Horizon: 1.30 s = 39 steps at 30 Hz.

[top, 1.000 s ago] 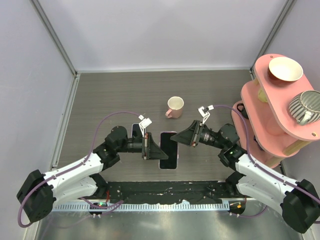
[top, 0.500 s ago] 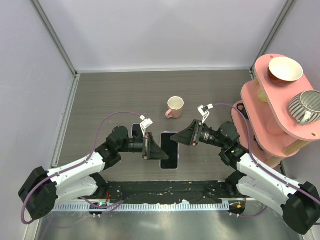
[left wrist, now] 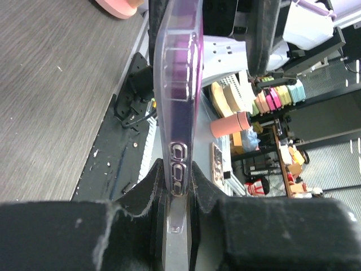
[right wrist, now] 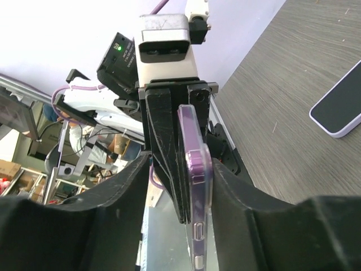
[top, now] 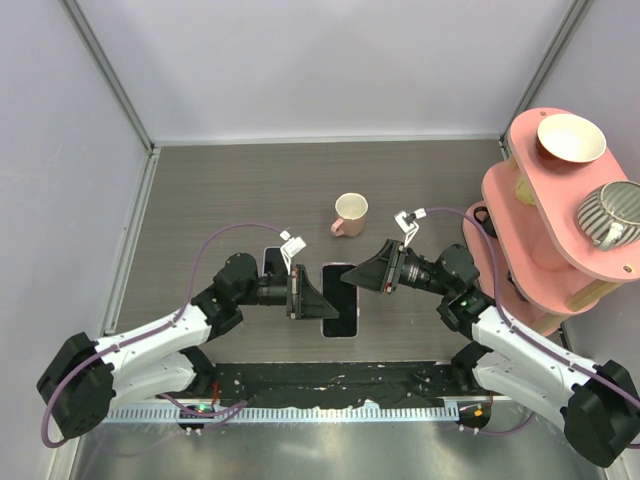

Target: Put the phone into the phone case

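A purple phone in a clear case (top: pixel 338 300) is held flat well above the table between my two grippers. My left gripper (top: pixel 318 300) is shut on its near long side; the left wrist view shows the case (left wrist: pixel 179 84) edge-on, pinched between both fingers (left wrist: pixel 179 169). My right gripper (top: pixel 352 278) is partly open around the case's far end. In the right wrist view the case (right wrist: pixel 194 164) rests against the table-side finger, and the other finger stands apart (right wrist: pixel 180 155). Another phone (top: pixel 272 260), dark screen with a pale rim, lies on the table behind my left wrist and also shows in the right wrist view (right wrist: pixel 338 107).
A pink mug (top: pixel 349 213) stands behind the case. A pink three-tier rack (top: pixel 545 210) at the right carries a cream bowl (top: pixel 571 138) and a striped cup (top: pixel 610 212). Walls close the table at the left, back and right.
Hardly anything: my left wrist has crept slightly to the right. The case stays between the two grippers.
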Available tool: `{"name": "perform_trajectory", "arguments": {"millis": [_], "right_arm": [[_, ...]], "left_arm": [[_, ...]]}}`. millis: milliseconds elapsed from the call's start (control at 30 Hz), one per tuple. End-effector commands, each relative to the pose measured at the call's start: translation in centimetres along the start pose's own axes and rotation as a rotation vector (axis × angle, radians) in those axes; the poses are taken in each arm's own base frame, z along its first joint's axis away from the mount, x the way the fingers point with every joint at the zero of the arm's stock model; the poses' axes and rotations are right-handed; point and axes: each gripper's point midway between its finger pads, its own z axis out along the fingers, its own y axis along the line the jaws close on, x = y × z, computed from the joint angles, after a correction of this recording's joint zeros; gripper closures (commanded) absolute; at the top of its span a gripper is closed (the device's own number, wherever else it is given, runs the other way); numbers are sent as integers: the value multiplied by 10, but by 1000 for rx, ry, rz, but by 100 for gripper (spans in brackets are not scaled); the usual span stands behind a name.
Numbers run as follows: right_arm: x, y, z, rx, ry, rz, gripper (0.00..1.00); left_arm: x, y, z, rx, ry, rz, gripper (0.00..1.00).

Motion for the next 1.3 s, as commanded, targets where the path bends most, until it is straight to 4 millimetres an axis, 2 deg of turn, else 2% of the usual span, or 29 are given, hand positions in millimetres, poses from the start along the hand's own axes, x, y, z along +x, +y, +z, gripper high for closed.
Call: {"name": "perform_trajectory", "arguments": {"millis": [0, 33, 67, 133, 167, 200, 233, 333, 433, 567, 667, 900, 1100, 1200, 1233, 1267], "right_arm": [[16, 30, -5, -150, 69, -9, 48], [19, 26, -6, -135, 82, 2, 50], [22, 22, -6, -124, 91, 3, 60], [26, 17, -7, -107, 105, 13, 75], [27, 17, -9, -106, 102, 2, 91], [28, 18, -10, -106, 104, -4, 97], [29, 17, -11, -101, 105, -7, 99], [29, 20, -13, -96, 109, -37, 99], [32, 20, -16, -91, 125, -60, 99], [39, 19, -19, -106, 147, -48, 99], [40, 19, -20, -119, 139, -33, 99], [36, 22, -18, -144, 108, -8, 99], [35, 26, -19, -165, 95, -2, 99], [34, 26, -18, -168, 93, 3, 99], [35, 25, -18, -167, 95, 5, 99], [35, 23, -18, -161, 93, 9, 99]], "left_arm": [[-29, 3, 1, -44, -153, 32, 100], [-32, 3, 1, -50, -167, 33, 100], [-33, 3, 1, -50, -175, 32, 100], [-39, 1, 2, -45, -198, 23, 100], [-41, -2, 2, -39, -203, 22, 100], [-41, -2, 2, -42, -202, 18, 100], [-42, -3, 2, -46, -199, 17, 100], [-44, 3, -2, -108, -194, 23, 56], [-52, 2, -13, -141, -219, 53, 41], [-63, -8, -19, -144, -224, 82, 40], [-64, -12, -14, -121, -192, 86, 41], [-53, -22, -6, -19, -107, 91, 45], [-48, -26, -9, -6, -92, 107, 48], [-47, -25, -11, -5, -100, 111, 59], [-48, -25, -11, -5, -108, 110, 70], [-47, -24, -11, -7, -111, 110, 75]]}}
